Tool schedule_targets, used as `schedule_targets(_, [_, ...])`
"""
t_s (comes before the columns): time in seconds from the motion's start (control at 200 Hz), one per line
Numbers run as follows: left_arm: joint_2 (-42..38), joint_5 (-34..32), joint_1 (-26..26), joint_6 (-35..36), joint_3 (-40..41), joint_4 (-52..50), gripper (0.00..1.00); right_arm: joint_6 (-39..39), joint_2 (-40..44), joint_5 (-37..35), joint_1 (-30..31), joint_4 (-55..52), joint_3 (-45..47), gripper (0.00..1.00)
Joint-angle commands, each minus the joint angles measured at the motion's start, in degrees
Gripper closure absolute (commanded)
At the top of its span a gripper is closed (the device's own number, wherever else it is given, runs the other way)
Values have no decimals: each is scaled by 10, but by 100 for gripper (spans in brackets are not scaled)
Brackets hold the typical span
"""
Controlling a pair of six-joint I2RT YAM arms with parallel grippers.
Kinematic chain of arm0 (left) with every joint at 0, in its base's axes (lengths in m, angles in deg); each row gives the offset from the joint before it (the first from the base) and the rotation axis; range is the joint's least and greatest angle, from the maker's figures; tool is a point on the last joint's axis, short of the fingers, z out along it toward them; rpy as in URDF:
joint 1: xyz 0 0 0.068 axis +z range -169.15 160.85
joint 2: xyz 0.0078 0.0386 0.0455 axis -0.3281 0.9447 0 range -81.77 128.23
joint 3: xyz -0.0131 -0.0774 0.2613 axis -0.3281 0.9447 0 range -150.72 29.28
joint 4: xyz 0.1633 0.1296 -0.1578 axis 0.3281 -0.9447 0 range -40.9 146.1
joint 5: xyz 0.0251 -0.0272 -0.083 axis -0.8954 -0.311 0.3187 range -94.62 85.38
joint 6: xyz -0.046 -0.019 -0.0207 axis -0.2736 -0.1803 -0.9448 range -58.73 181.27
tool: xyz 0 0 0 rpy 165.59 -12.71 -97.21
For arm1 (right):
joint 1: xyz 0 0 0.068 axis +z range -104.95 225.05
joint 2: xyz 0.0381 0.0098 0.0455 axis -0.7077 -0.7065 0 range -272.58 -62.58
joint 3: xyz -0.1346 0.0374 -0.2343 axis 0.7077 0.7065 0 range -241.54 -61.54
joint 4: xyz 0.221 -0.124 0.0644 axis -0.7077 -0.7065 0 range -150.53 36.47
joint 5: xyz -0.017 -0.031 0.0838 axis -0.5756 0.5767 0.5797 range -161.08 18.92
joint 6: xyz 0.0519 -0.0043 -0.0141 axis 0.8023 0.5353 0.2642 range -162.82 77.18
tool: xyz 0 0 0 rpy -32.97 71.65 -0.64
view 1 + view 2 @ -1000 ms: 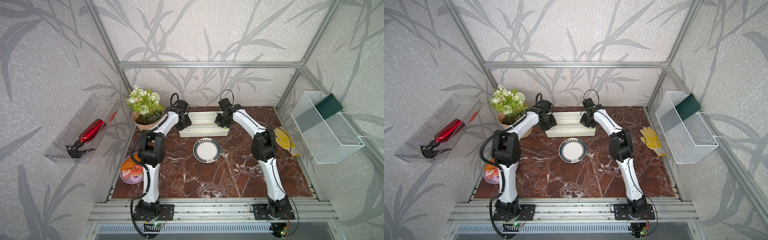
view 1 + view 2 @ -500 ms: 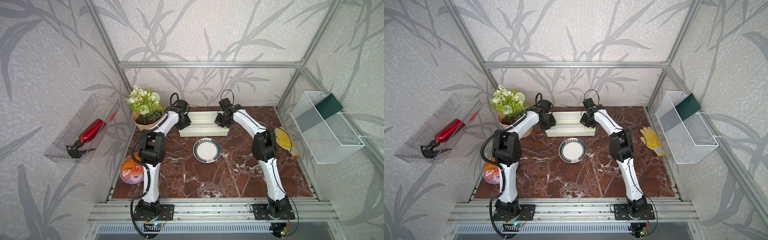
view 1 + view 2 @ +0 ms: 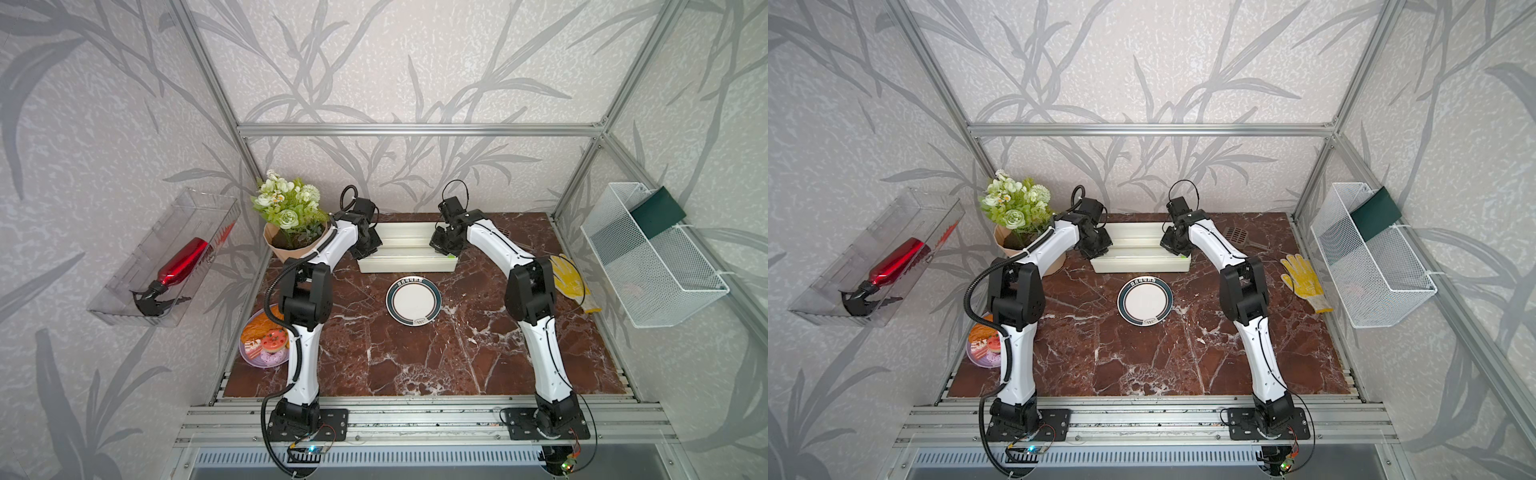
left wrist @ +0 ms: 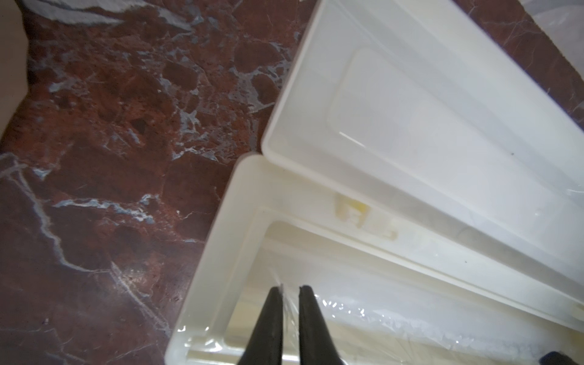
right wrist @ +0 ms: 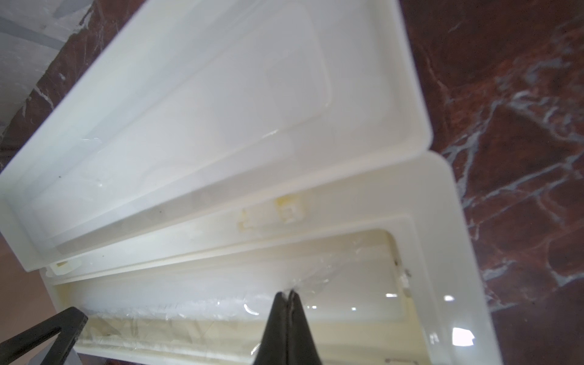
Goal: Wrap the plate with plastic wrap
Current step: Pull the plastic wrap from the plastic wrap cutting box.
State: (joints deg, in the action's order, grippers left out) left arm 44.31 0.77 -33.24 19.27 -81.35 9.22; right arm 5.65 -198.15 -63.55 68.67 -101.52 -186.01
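The plate, white with a dark teal rim, lies bare on the marble in front of the open cream dispenser box. My left gripper is inside the box's left end, its fingers nearly together with a fold of the plastic wrap between them. At the right end my right gripper is shut on the plastic wrap, which rises in a small peak at its tips. The rest of the film lies crinkled along the roll in the box.
The box lid lies open behind the grippers. A flower pot stands at the back left, a purple plate of pastries at the front left. A yellow glove, a slotted spatula and a wire basket are on the right.
My left gripper has been closing on the film over the last second. Neither arm has visibly shifted, and the right gripper stays shut.
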Motion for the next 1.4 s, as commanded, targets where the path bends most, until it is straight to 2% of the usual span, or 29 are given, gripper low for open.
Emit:
schedule_targets(0.0, [25, 8, 1, -1, -22, -23, 93, 3, 5, -1, -5, -13, 22, 100])
schedule_targets(0.095, [26, 12, 2, -1, -32, -25, 100, 1, 10, 0, -8, -11, 23, 100])
schedule_targets(0.32, [10, 38, 15, -13, -31, -14, 100, 10, 30, 36, -22, 15, 32, 100])
schedule_targets(0.495, [-38, 119, 35, -49, 55, 106, 100, 24, 66, 59, -35, 72, 81, 100])
schedule_targets(0.72, [-46, 190, 47, -82, 93, 188, 100, 60, 113, 115, -57, 188, 168, 100])
schedule_targets(0.985, [-67, 201, 53, -92, 77, 208, 100, 72, 134, 142, -67, 225, 176, 100])
schedule_targets(1.395, [-89, 208, 57, -102, 69, 214, 100, 73, 140, 155, -74, 225, 165, 100])
